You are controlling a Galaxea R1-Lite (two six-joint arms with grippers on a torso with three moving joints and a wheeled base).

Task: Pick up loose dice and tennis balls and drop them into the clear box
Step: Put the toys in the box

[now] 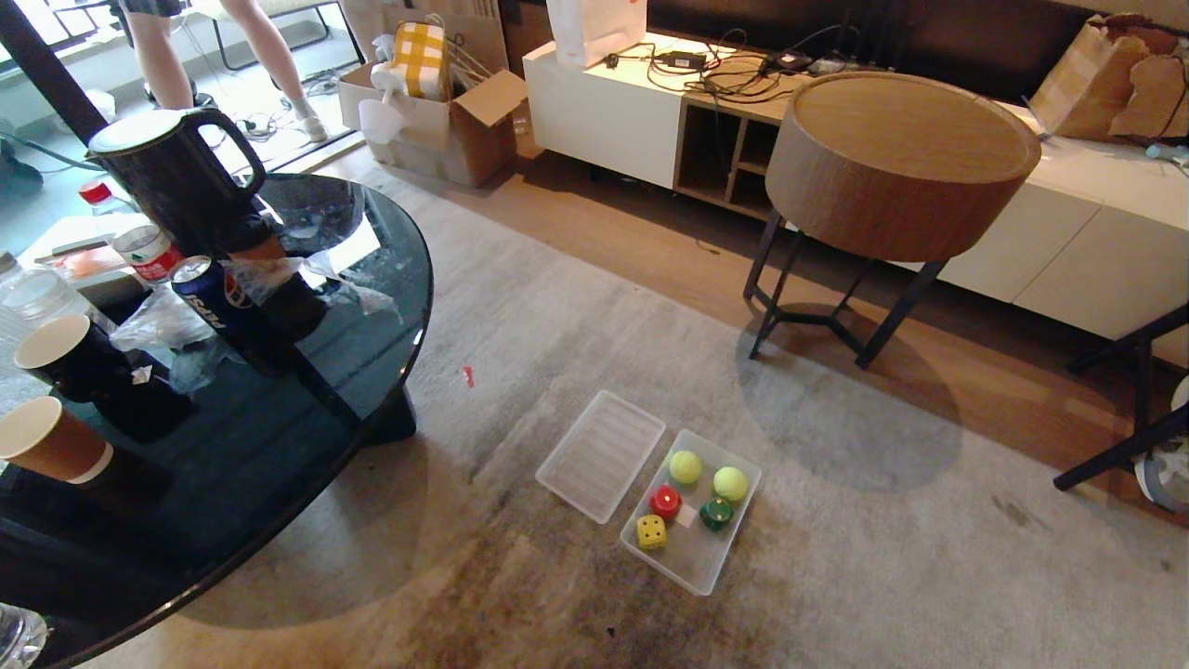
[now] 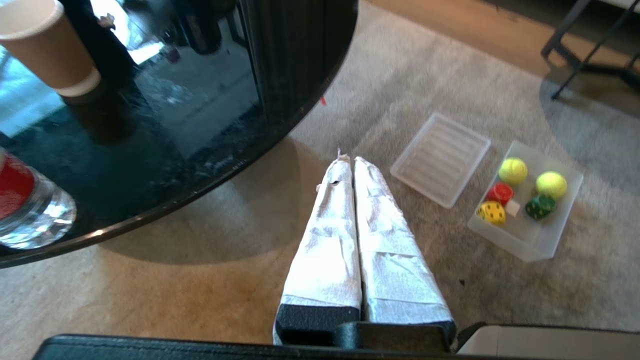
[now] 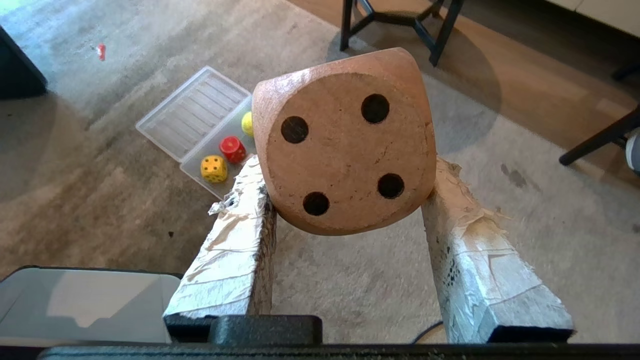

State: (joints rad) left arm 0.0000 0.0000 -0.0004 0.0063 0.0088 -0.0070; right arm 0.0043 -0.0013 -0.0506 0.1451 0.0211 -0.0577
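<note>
Between the right end effector (image 3: pixel 345 200) fingers sits the beige die (image 3: pixel 345 140), clamped, carry step; clear box (image 1: pixel 734 548) on the rug already holds three dice and both tennis balls (image 1: pixel 685 466); next: position over box, release; left end effector (image 2: pixel 350 165) closed, idle.

Light: daylight is admitted from 11 o'clock in the head view.
Glare: reflections are carried on the black desk (image 1: pixel 372 279).
Shadows: soft pools are cast on the rug (image 1: pixel 836 557).
Blur: none noted.

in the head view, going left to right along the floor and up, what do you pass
black glass table → ribbed clear lid → clear box → round wooden side table
</note>
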